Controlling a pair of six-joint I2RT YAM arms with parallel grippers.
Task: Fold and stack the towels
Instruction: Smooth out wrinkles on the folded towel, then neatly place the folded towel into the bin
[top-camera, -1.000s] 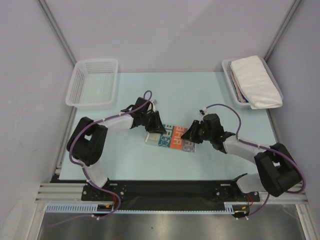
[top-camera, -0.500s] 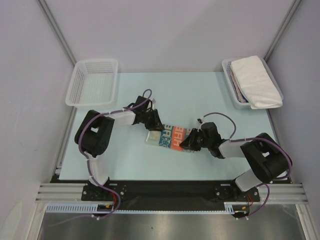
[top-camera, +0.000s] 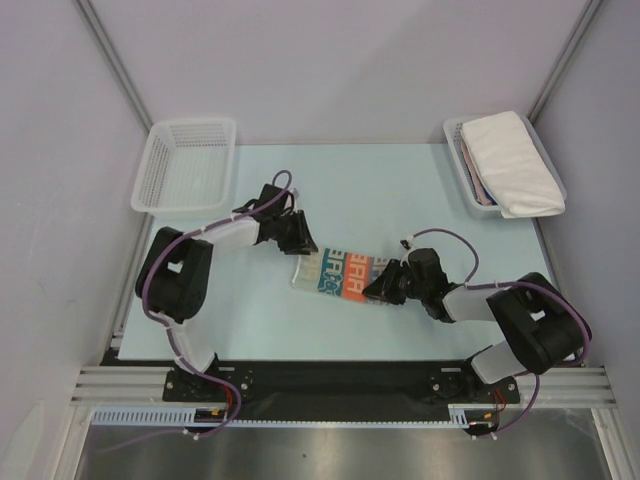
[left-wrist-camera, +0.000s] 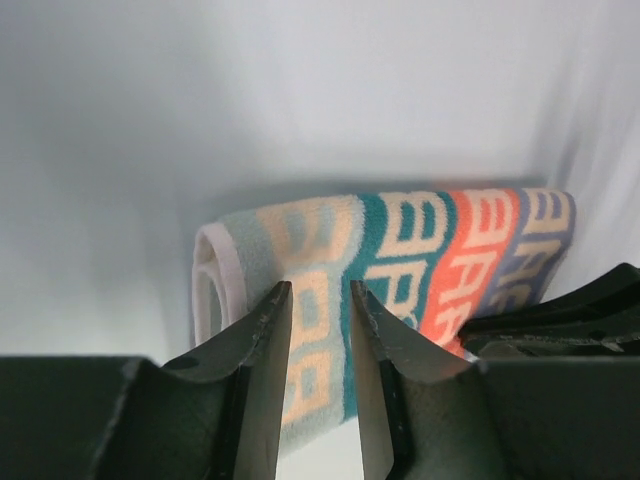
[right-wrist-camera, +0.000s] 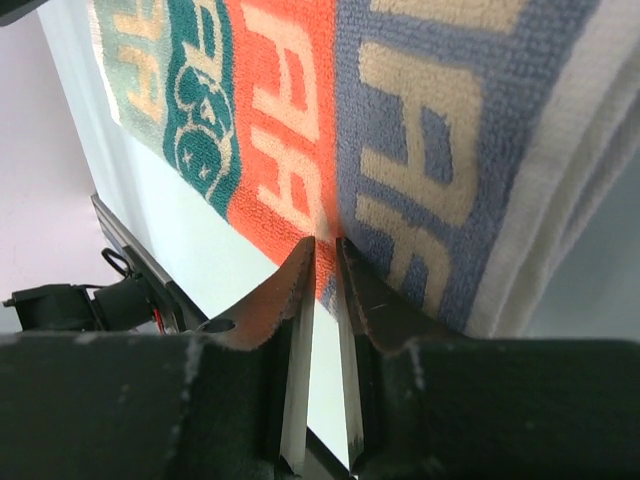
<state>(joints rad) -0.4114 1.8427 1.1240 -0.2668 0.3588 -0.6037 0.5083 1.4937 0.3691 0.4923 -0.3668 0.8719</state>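
Observation:
A folded towel with colourful lettering (top-camera: 338, 275) lies in the middle of the table, its rolled left end showing in the left wrist view (left-wrist-camera: 420, 240). My left gripper (top-camera: 300, 245) sits at the towel's upper left end. Its jaws (left-wrist-camera: 320, 292) stand open above the cloth and pinch nothing. My right gripper (top-camera: 383, 287) is low at the towel's right end. In the right wrist view its jaws (right-wrist-camera: 322, 243) are almost together, with their tips on the orange near edge of the towel (right-wrist-camera: 420, 150). A plain white towel (top-camera: 510, 160) lies folded in the right basket.
A white mesh basket (top-camera: 185, 165) stands at the back left with nothing visible in it. The right basket (top-camera: 455, 135) at the back right holds the white towel over a pinkish one (top-camera: 478, 190). Grey walls close in the table on three sides.
My left gripper has drawn back up and left off the towel's end, and its jaws have widened. My right gripper has dropped lower onto the towel's right end. The towel lies as before.

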